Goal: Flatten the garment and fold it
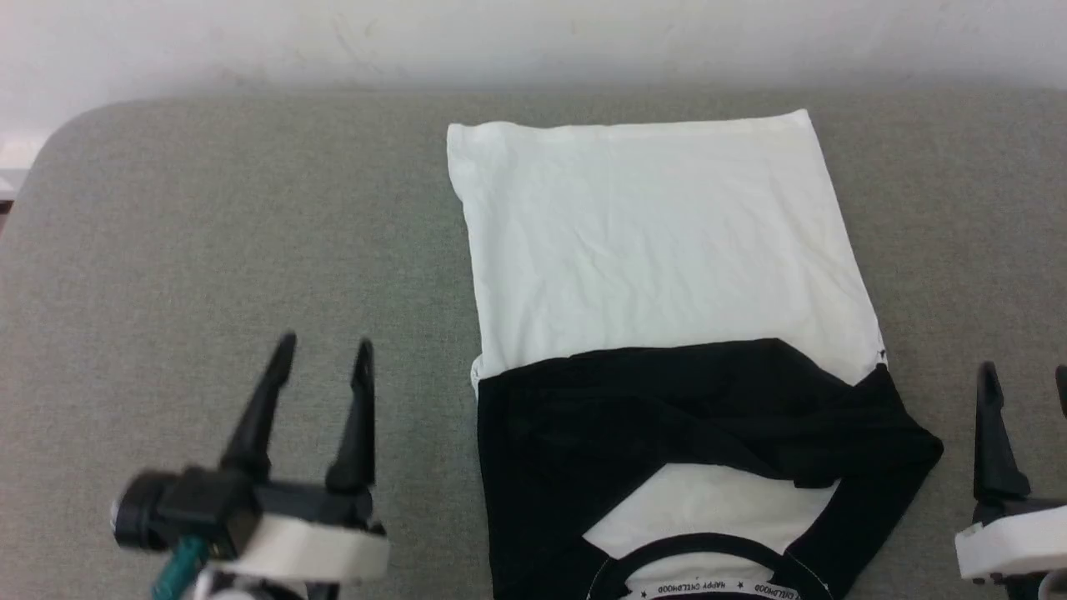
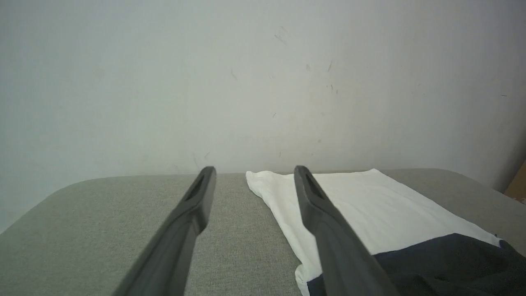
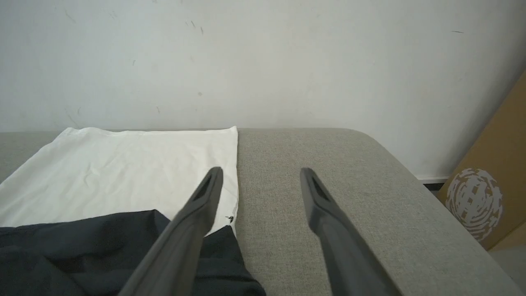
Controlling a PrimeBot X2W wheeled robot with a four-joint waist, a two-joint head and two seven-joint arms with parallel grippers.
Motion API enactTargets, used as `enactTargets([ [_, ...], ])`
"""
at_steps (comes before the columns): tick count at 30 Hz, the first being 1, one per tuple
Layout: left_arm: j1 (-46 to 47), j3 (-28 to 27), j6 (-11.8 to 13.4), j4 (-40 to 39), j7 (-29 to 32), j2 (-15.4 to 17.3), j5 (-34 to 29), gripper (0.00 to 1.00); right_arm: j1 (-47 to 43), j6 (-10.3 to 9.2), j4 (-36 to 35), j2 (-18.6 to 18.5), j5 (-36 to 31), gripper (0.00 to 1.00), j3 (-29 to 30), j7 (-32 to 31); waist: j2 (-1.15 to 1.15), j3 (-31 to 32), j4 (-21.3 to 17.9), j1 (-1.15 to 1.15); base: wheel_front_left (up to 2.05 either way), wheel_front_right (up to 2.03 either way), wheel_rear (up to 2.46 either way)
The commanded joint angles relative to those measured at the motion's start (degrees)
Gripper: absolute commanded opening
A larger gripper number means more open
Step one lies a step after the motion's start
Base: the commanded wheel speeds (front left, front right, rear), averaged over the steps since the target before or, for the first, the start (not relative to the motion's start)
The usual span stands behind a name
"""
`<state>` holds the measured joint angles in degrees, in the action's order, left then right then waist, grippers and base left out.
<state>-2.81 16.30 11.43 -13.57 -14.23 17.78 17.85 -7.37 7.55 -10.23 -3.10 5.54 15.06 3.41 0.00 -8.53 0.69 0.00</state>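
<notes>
Grey woven fabric is covering the padded surface [image 1: 208, 250], with bare room lying open on both sides of the garment [image 1: 658, 250]. At near left the left gripper [image 1: 325, 342] is hovering, fingers standing apart, gripping nothing, clear of the cloth's left edge. At near right the right gripper [image 1: 1025, 371] is sitting just off the black sleeve, fingers apart too, empty. The garment is lying flat right of centre, collar nearest: black neck trim and printed white tape at the near edge, black sleeves folded inward and slightly rumpled, white cotton body stretching away with faint creases, hem running straight near the far edge. Behind, the scuffed white wall [image 1: 533, 42] is standing; a cardboard box [image 3: 493, 197] is leaning at far right.
</notes>
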Motion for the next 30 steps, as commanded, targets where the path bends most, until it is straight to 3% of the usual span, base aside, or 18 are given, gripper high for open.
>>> enactTargets([
  [1,2.96,-0.73,-0.83,-0.68,0.93,1.23,-0.4,1.0,1.37,-0.06,-0.44,0.21,0.18,1.0,0.13,0.3,0.0,-2.05,-0.3,0.0,0.0,0.0,0.0],
  [5,12.17,-1.41,-3.43,-3.16,7.83,5.03,-0.9,1.0,3.89,-0.06,-2.19,0.21,0.19,1.0,-0.1,0.08,0.0,-5.87,-0.83,0.0,0.0,0.0,0.0],
  [10,28.01,-1.37,-8.42,-3.88,18.52,9.03,0.06,1.0,7.79,-0.06,-5.02,0.22,-0.41,1.0,-0.93,-0.25,0.0,-11.96,-1.68,0.0,0.0,0.0,0.0],
  [17,50.84,1.79,-15.13,2.94,32.58,9.51,3.29,1.0,12.16,-0.06,-7.81,-0.94,-0.12,1.0,-1.78,-0.71,0.0,-21.31,-2.43,0.0,0.0,0.0,0.0],
  [23,64.54,4.69,-16.92,13.24,42.23,8.36,4.69,1.0,14.44,-0.06,-7.96,-1.26,0.72,1.0,-2.73,-0.38,0.0,-26.71,-3.27,0.0,0.0,0.0,0.0],
  [30,71.93,6.48,-17.2,23.23,52.28,8.06,5.69,1.0,15.86,-0.06,-7.59,-1.34,1.3,1.0,-3.74,0.12,0.0,-30.57,-5.55,0.0,0.0,0.0,0.0],
])
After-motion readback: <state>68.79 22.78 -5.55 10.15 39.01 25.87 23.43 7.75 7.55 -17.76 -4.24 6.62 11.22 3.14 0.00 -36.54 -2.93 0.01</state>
